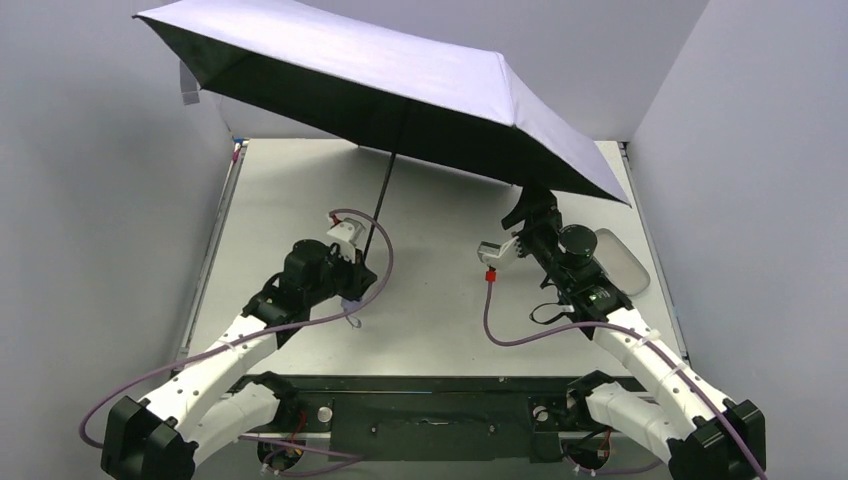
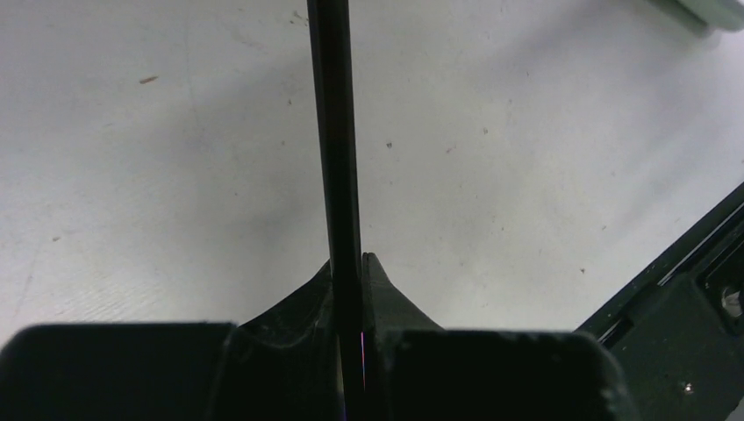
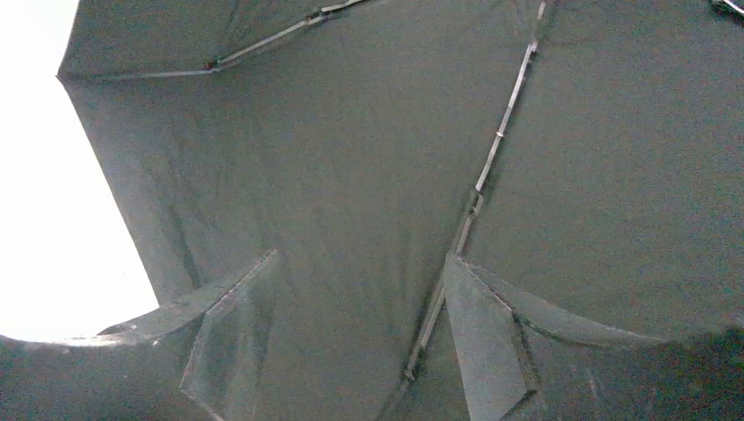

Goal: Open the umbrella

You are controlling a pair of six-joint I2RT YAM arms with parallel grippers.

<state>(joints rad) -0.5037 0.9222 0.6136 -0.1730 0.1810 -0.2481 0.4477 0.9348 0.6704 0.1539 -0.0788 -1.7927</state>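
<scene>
While clamping the thin black shaft [image 2: 338, 132] of the umbrella [image 1: 400, 90] between closed jaws, holds it leaning above the bench [image 1: 440, 320] with the left gripper [image 2: 351, 272]. Shows the lavender-white canopy [image 1: 350, 50] fully spread, high at 10 o'clock, dipping toward 3 o'clock. Points the right gripper [image 3: 351, 351] up under the 4 o'clock rim, jaws apart and empty, facing black lining [image 3: 351, 175] and a rib [image 3: 491, 158].

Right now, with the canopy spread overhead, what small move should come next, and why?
Probably lower the right gripper away from the umbrella. The umbrella already looks fully spread. The right jaws stand open just under the black lining, holding nothing. The left gripper is shut on the shaft and carries it alone.
</scene>
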